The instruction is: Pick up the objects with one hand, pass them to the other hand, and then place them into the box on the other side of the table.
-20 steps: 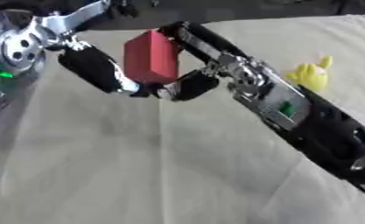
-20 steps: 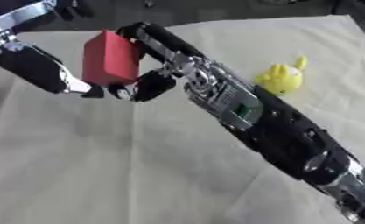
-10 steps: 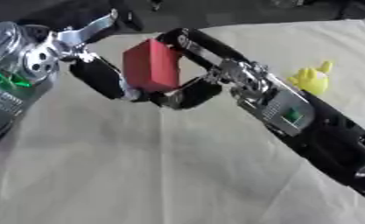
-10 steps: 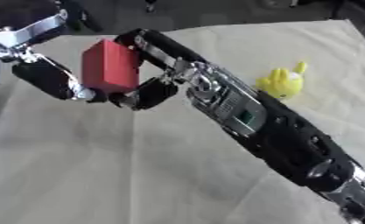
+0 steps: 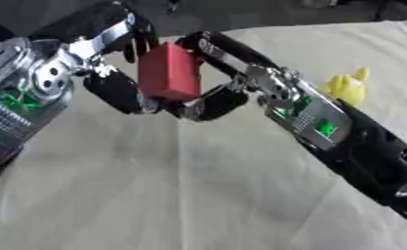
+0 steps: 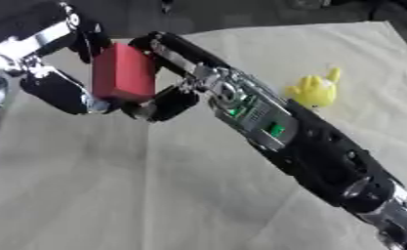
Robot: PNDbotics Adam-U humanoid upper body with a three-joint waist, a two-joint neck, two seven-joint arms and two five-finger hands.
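Mid-air handover, both hands on the red block [image 5: 168, 72] above the cloth-covered table [image 5: 198, 195]. Right hand [image 5: 215, 95] has it pinched btwn its long upper fingers [image 5: 219, 51] and the curled thumb below; left hand [image 5: 117, 73] closes in from the other side, fingers over the top edge and thumb [image 5: 117, 93] under the near corner. Block's tilted, clear of the cloth. Yellow toy [image 6: 313, 89] sits well apart on the right, untouched. No box in view.

Risk as I see it: if the right lets go before the left has it properly pinched, the block prob. twists out and drops. Both hands are crowded at the lower corner too, so they could knock it loose.
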